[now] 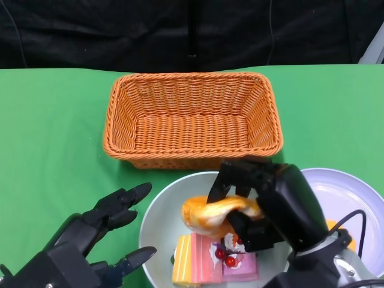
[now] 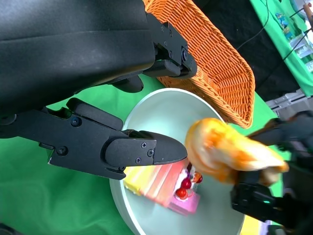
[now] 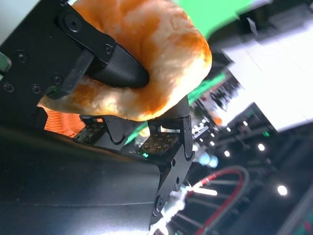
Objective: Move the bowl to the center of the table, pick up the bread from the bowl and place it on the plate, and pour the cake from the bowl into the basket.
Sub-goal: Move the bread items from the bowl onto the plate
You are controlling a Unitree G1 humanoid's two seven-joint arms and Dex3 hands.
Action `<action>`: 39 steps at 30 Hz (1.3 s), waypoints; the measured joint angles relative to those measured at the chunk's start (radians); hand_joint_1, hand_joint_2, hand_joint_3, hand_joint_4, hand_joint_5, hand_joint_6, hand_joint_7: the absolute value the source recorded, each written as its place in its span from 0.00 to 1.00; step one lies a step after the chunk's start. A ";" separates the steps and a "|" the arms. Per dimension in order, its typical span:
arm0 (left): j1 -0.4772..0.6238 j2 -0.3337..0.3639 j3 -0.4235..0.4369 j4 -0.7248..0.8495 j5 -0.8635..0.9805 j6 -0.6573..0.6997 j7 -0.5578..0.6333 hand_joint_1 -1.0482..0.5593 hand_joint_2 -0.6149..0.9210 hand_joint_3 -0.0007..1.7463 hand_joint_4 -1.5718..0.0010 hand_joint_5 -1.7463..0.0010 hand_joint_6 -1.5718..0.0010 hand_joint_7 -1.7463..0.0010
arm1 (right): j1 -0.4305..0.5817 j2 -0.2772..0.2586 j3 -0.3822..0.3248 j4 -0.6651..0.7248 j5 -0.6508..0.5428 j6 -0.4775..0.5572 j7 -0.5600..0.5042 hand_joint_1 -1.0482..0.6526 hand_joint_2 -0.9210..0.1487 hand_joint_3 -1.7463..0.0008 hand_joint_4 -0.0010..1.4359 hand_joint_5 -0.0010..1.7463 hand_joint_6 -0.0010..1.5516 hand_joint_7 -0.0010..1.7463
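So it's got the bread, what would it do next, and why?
Probably carry it sideways to the plate. The right hand grips the bread above the bowl, where the cake lies, and the plate sits just beyond that hand with bare surface showing.

Overhead head view, close wrist views

Woven wicker basket (image 1: 192,117) beyond the hard matt right hand (image 1: 264,201), which grips glossy bread (image 1: 217,215); smooth bowl (image 1: 159,207) below.
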 measured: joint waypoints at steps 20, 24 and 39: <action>-0.001 0.006 0.011 0.029 -0.007 -0.033 0.000 0.34 1.00 0.20 0.94 0.66 0.82 1.00 | 0.112 0.005 -0.204 -0.295 0.175 -0.008 0.128 0.58 0.76 0.00 0.75 1.00 0.59 0.91; 0.001 0.008 0.012 0.029 -0.007 -0.034 -0.001 0.34 1.00 0.20 0.94 0.66 0.82 1.00 | 0.128 -0.020 -0.296 -0.296 0.189 -0.002 0.132 0.58 0.78 0.00 0.75 1.00 0.62 0.90; 0.017 0.008 0.014 0.028 -0.008 -0.040 -0.001 0.35 1.00 0.21 0.95 0.66 0.82 1.00 | 0.136 -0.142 -0.471 -0.222 -0.031 0.040 0.074 0.59 0.89 0.00 0.79 1.00 0.61 0.92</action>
